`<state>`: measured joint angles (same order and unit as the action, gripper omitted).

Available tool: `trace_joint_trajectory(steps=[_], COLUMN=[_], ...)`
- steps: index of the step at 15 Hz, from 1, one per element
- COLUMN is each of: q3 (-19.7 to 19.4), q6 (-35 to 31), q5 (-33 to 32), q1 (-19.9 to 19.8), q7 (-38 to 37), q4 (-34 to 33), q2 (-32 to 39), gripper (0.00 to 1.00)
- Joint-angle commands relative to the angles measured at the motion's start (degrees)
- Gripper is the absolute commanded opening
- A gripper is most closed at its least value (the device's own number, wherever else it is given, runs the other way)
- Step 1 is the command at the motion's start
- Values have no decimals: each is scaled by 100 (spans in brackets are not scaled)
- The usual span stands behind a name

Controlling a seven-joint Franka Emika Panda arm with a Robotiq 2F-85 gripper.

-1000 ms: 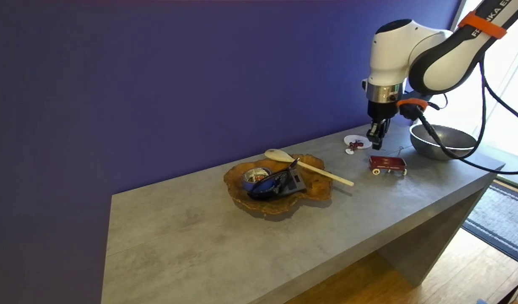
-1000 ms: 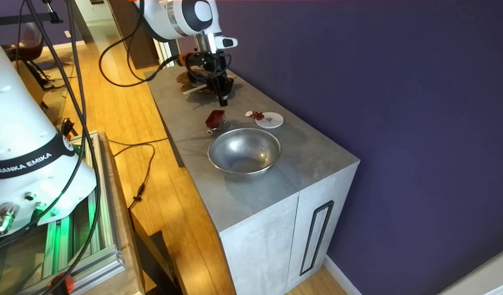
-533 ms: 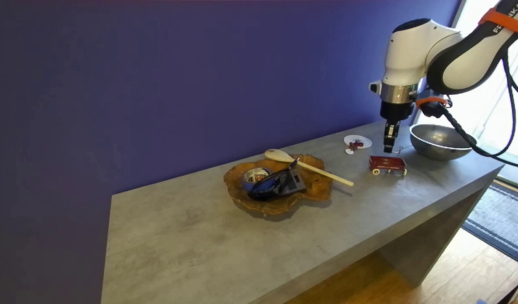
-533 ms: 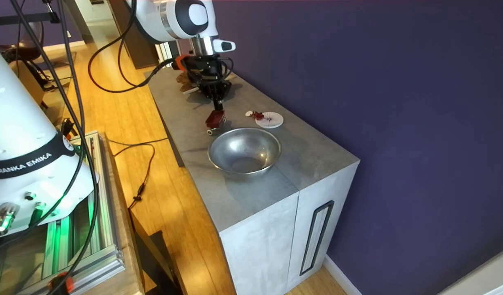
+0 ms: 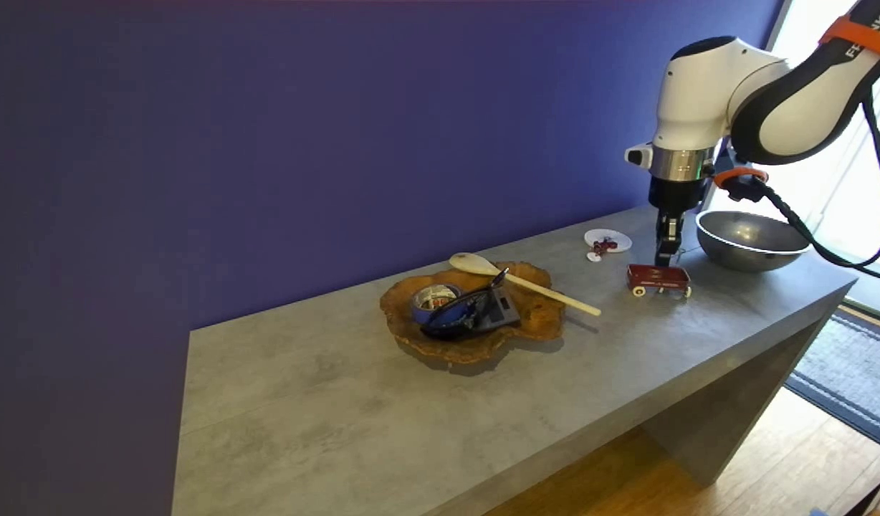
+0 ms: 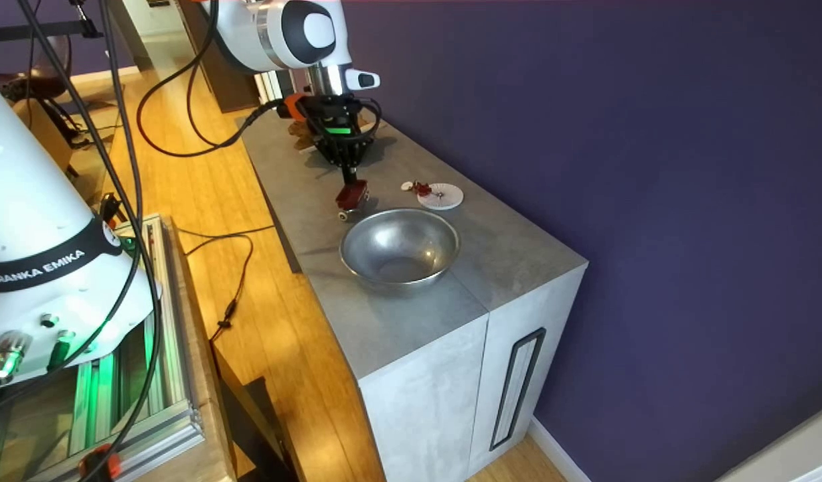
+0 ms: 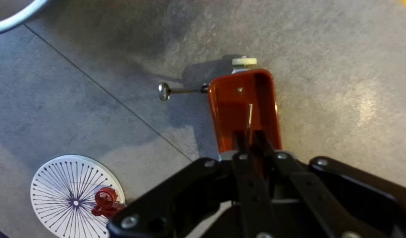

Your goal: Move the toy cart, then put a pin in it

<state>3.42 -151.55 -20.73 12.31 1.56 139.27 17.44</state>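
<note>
Gripper [image 5: 663,259] moved down and right in an exterior view, now over toy cart [image 5: 658,279], right of frame. Clenched on pin [image 7: 250,115], jutting out mid-frame in wrist view, presumably for dropping in; cart contact unclear.

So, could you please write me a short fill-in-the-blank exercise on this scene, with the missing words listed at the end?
In the wrist view, the thin metal pin held by the gripper shows against the toy cart, whose body is coloured ____.
In both exterior views, the metal bowl appears further to the picture's ____ than the toy cart.
In an exterior view, the roll of tape on the wooden tray has a ____ outer side.

Missing words: red; right; blue.
</note>
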Motion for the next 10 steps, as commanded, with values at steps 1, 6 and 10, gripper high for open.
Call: trace_joint_trajectory(steps=[1, 6, 10], q3=[92, 106, 77], q6=[-176, -266, -219], q5=[64, 124, 55], q1=[-138, -167, -114], q7=[261, 355, 275], q4=[48, 15, 84], q2=[27, 111, -5], gripper=[2, 34, 62])
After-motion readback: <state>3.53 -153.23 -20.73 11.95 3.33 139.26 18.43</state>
